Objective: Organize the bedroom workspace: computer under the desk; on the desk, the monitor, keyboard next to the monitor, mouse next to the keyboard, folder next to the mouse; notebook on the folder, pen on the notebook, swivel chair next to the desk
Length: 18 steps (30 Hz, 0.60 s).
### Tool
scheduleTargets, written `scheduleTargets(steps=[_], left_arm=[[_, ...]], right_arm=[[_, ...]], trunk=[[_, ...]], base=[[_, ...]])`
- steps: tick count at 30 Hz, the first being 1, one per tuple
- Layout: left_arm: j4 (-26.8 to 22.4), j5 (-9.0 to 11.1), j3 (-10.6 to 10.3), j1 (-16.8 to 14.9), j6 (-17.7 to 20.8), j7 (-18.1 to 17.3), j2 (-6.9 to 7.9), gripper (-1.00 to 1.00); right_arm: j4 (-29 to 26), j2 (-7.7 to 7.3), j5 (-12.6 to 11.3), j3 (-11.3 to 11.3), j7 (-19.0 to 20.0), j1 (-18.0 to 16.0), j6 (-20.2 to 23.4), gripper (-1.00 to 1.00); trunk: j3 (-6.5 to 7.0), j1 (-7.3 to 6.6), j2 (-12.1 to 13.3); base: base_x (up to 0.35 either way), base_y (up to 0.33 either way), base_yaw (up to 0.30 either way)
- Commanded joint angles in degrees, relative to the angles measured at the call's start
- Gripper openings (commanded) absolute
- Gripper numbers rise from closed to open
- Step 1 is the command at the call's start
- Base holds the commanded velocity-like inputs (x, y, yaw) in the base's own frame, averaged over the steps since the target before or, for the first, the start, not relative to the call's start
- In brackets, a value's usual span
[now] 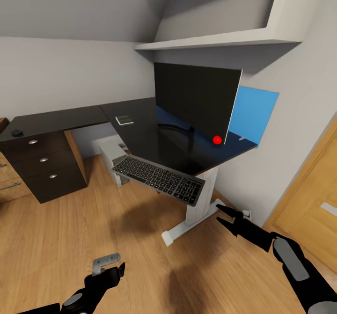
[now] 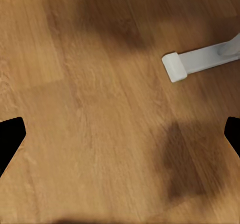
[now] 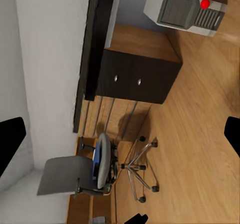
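Observation:
The monitor [image 1: 196,99] stands on the black desk [image 1: 140,131] in front of a blue back panel. The keyboard [image 1: 159,178] sits at the desk's near edge, mostly overhanging the floor. On the desk corner lies the dark notebook [image 1: 124,120], and the small mouse [image 1: 17,132] rests on the left wing. The grey computer [image 1: 112,152] [image 3: 185,8] stands under the desk. The swivel chair [image 3: 75,176] has the blue folder [image 3: 96,157] on its seat. My right gripper [image 1: 223,215] is open near the desk's leg. My left gripper [image 1: 111,268] is open, low over the floor.
The desk's white foot [image 1: 180,227] [image 2: 200,62] lies on the floor between my arms. Dark drawers [image 1: 44,166] [image 3: 140,78] fill the left wing, with a light dresser [image 1: 7,183] beside them. A wooden door [image 1: 311,201] is at the right. White shelves [image 1: 220,40] hang above.

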Motion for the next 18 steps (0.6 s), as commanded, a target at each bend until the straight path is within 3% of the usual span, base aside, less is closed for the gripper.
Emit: scheduleTargets(steps=[1,3,9,18], left_arm=[[0.2,0.3,-0.2,-0.1,-0.3,0.1,0.02,1.00],[1.2,0.3,-0.2,-0.1,-0.4,0.0,-0.01,1.00],[1.7,0.3,-0.2,-0.1,-0.4,-0.1,-0.06,1.00],[1.7,0.1,-0.2,-0.1,-0.5,-0.2,-0.07,1.00]], right_arm=[[0.0,0.01,-0.6,-0.1,0.1,0.0,0.4,1.00],[0.1,0.01,-2.2,-0.1,0.0,0.0,1.2,1.00],[0.2,0.00,-2.6,-0.1,0.0,0.0,1.6,1.00],[0.3,-0.02,-2.7,-0.1,-0.1,0.0,1.6,1.00]], trunk=[[0.13,-0.23,0.4],[0.49,-0.67,1.2],[1.57,-1.99,3.6],[1.57,-1.99,3.6]], base=[[0.000,0.000,0.000],[0.000,0.000,0.000],[0.000,0.000,0.000],[0.004,0.001,0.000]])
